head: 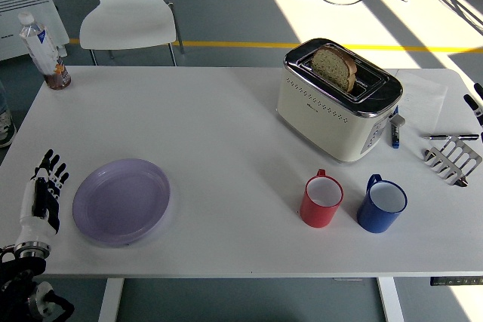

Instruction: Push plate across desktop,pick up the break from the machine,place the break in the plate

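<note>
The white table (226, 133) carries a lilac plate (121, 200) near its left front edge, lying flat and empty. Just left of the plate, the left hand (44, 195) rests at the table's left edge with its fingers (51, 167) stretched out straight and slightly spread, pointing away from the robot; it holds nothing and does not touch the plate. Of the right hand (475, 103) only a few dark fingertips show at the picture's right edge, too little to tell whether it is open or closed. Well apart from the plate, on the far right half of the table, stands a cream toaster (338, 99) with a chrome top, set at an angle. A slice of bread (336, 68) stands upright in one of its slots, its upper half sticking out. In front of the toaster, near the front edge, a red cup (322, 199) and a blue cup (382, 203) stand side by side, both upright and empty, with a small gap between them. Right of the toaster a metal toast rack (453, 161) lies on the table, with a pen (450, 136) just behind it and a blue-capped marker (395, 132) close against the toaster's right side. At the far left corner stands a plastic bottle (39, 39), tilted a little, with some brown liquid in its lower end. Behind the table a white chair (127, 5) stands on the grey floor.
</note>
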You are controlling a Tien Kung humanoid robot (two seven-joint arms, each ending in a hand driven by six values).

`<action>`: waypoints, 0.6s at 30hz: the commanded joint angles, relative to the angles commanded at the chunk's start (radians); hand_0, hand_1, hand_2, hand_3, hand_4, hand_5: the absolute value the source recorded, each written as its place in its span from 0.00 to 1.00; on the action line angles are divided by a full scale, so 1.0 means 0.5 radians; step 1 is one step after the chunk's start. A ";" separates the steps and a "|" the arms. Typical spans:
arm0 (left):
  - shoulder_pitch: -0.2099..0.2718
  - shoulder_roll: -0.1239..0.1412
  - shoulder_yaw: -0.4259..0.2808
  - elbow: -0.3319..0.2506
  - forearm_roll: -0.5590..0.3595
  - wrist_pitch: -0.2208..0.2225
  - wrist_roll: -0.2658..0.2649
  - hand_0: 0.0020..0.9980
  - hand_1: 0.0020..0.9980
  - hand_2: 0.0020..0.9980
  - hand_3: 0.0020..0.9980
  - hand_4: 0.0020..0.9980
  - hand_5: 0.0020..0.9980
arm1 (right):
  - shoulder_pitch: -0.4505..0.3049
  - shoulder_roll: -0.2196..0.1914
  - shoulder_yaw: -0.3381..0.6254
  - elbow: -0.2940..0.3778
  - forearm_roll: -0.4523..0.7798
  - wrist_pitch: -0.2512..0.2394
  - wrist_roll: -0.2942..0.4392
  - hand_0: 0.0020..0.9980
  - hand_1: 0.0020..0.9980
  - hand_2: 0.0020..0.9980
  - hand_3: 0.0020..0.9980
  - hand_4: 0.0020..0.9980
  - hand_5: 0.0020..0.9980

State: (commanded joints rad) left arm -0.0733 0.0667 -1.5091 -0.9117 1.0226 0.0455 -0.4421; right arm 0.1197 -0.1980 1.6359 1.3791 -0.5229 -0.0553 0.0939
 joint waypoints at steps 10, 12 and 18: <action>0.019 0.009 0.060 0.000 -0.018 -0.010 0.009 0.93 0.96 1.00 0.98 0.52 1.00 | -0.008 -0.004 0.006 -0.001 0.000 -0.002 0.000 0.78 0.76 0.76 0.77 0.51 0.62; 0.030 0.014 0.095 -0.006 -0.030 -0.010 0.007 0.93 0.96 1.00 0.98 0.52 1.00 | -0.009 -0.003 0.004 0.000 0.000 -0.001 0.000 0.78 0.76 0.76 0.77 0.51 0.62; 0.065 0.013 0.166 -0.025 -0.058 -0.006 0.000 0.92 0.95 1.00 0.98 0.52 1.00 | -0.017 -0.003 0.002 0.000 -0.001 0.000 0.000 0.78 0.76 0.76 0.77 0.51 0.62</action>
State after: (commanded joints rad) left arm -0.0408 0.0735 -1.4259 -0.9243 0.9934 0.0422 -0.4423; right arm 0.1113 -0.1993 1.6369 1.3791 -0.5234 -0.0553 0.0939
